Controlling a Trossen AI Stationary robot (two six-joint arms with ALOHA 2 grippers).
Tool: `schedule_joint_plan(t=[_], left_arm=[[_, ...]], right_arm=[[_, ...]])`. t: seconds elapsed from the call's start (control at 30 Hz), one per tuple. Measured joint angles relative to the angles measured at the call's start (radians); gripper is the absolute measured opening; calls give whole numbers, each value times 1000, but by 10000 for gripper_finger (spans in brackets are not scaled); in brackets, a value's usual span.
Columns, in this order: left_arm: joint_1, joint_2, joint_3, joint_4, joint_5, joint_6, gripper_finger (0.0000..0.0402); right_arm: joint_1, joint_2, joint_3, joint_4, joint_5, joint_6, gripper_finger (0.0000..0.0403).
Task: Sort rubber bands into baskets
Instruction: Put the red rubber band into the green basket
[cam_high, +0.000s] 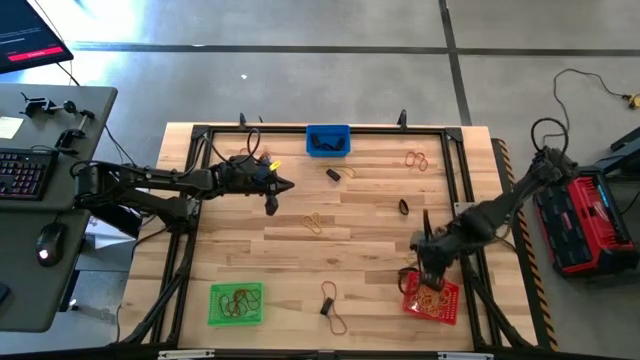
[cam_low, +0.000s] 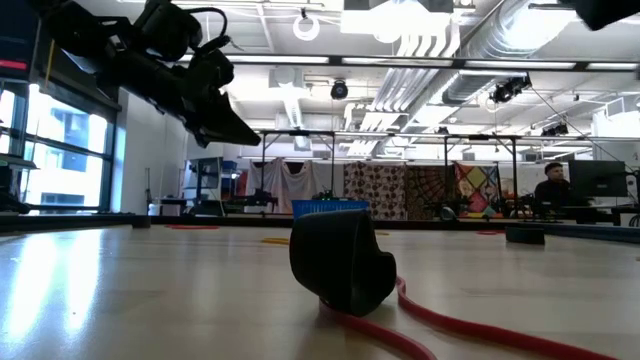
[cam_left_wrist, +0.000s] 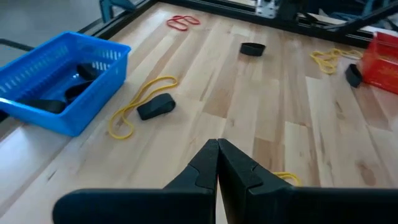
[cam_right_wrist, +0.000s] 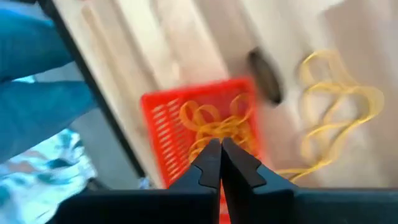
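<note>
Rubber bands lie scattered across the wooden surface (cam_high: 290, 260): a yellow tangle (cam_high: 315, 223) near centre, reddish loops (cam_high: 416, 160) toward 1 o'clock, black ones (cam_high: 333, 175) near 12. The blue basket (cam_high: 327, 140) sits at 12 o'clock, the green basket (cam_high: 237, 304) at 7, the red basket (cam_high: 432, 296) at 5, already holding yellow bands. The right end effector (cam_high: 430, 272) hangs over the red basket with its fingers pressed together, gripping nothing visible. The left end effector (cam_high: 272, 208) hovers at about 10 o'clock, also closed and empty. These loops are light, limp and stretchy (they snag easily); pinching one strand looks best.
</note>
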Motion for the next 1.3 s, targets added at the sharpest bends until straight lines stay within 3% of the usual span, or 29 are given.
schedule_joint_plan(t=[0.3,0.53,0.93,1.3], left_arm=[[13,0,0,-2,-36,-133,0],[18,0,0,-51,-36,-251,0],[123,0,45,-179,-24,-268,0],[238,0,146,-543,-19,-123,16]], right_arm=[[-258,-19,0,13,43,-354,0],[-486,-11,0,132,84,-491,0],[-714,97,0,511,128,-528,17],[-841,139,0,551,153,-500,99]])
